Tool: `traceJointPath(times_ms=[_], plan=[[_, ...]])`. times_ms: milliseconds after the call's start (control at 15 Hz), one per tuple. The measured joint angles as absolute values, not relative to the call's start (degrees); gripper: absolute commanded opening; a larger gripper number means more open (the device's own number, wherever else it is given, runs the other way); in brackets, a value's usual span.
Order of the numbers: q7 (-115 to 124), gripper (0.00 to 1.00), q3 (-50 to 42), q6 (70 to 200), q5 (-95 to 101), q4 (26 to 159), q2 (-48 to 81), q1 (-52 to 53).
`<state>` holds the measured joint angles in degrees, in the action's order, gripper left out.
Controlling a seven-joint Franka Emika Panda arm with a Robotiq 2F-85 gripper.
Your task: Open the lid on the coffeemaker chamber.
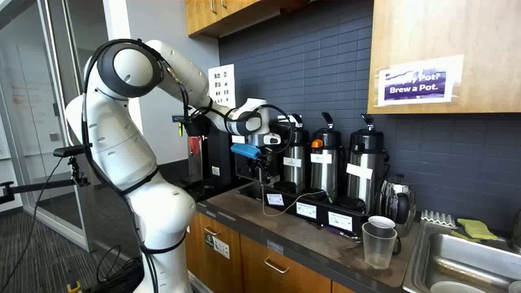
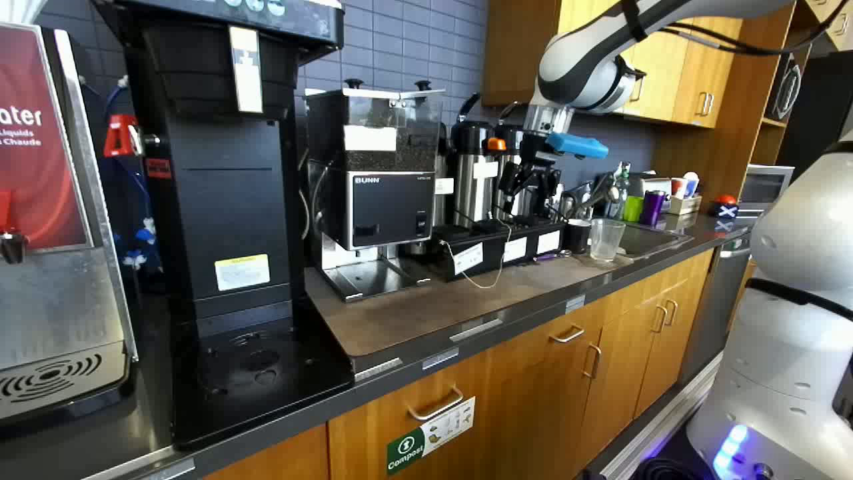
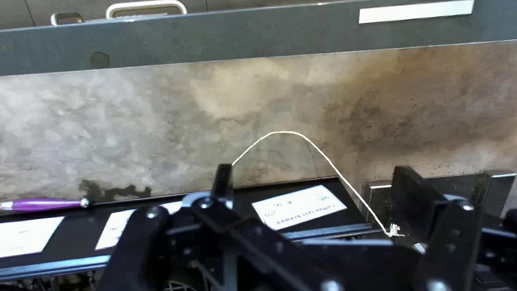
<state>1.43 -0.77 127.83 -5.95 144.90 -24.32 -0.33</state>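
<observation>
The coffeemaker chamber, a tall boxy black machine, stands left of the grinder in an exterior view. It also shows partly behind the arm in an exterior view. Its top runs into the upper picture edge, and I cannot make out the lid's flat top face. My gripper points down in front of the steel dispensers, well apart from the machine; it also shows in an exterior view. In the wrist view my gripper is open, its fingers wide apart with nothing held between them.
A grinder with two knobbed hopper lids stands between machine and dispensers. A black labelled tray lies below my fingers, with a white string looping out. A clear pitcher and sink are farther along.
</observation>
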Motion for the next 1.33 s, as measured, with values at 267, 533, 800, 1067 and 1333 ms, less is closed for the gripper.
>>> traceJointPath(times_ms=[267,533,800,1067,1333], plan=[[1.4,1.00,-0.8,127.8,-5.9,144.9,-24.3,-0.3],[1.4,1.00,-0.8,127.8,-5.9,144.9,-24.3,-0.3],[1.4,1.00,-0.7,127.8,-5.8,144.8,-24.3,-0.3],[1.4,1.00,-0.3,127.4,-5.8,143.8,-24.3,-0.3],[1.4,0.81,0.1,124.9,-5.8,140.9,-24.3,-0.3]])
